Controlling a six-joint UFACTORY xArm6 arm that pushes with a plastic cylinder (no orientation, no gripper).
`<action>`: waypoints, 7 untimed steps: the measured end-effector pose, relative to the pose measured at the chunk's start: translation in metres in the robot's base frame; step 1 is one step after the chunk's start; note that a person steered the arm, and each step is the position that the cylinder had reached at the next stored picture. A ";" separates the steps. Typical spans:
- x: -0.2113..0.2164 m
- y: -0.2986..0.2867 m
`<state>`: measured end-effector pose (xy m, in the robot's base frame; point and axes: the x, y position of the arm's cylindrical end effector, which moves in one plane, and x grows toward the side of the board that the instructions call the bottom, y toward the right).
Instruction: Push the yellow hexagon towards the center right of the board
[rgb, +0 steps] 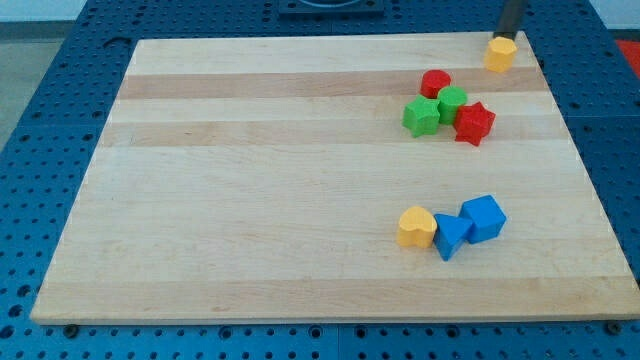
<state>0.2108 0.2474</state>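
The yellow hexagon (500, 54) sits at the board's top right corner, close to the top edge. My tip (507, 37) is right behind it, touching or nearly touching its top side; the dark rod rises out of the view's top. A second yellow block, heart-like in shape (416, 227), lies at the lower right, next to a blue triangular block (450, 237) and a blue cube (484, 217).
A cluster lies just below and left of the hexagon: a red block (435, 83), two green blocks (452, 102) (421, 116) and a red star-like block (475, 123). The wooden board (250, 180) rests on a blue perforated table; its right edge is near the hexagon.
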 end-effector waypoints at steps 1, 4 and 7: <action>0.007 -0.012; 0.091 -0.016; 0.177 -0.016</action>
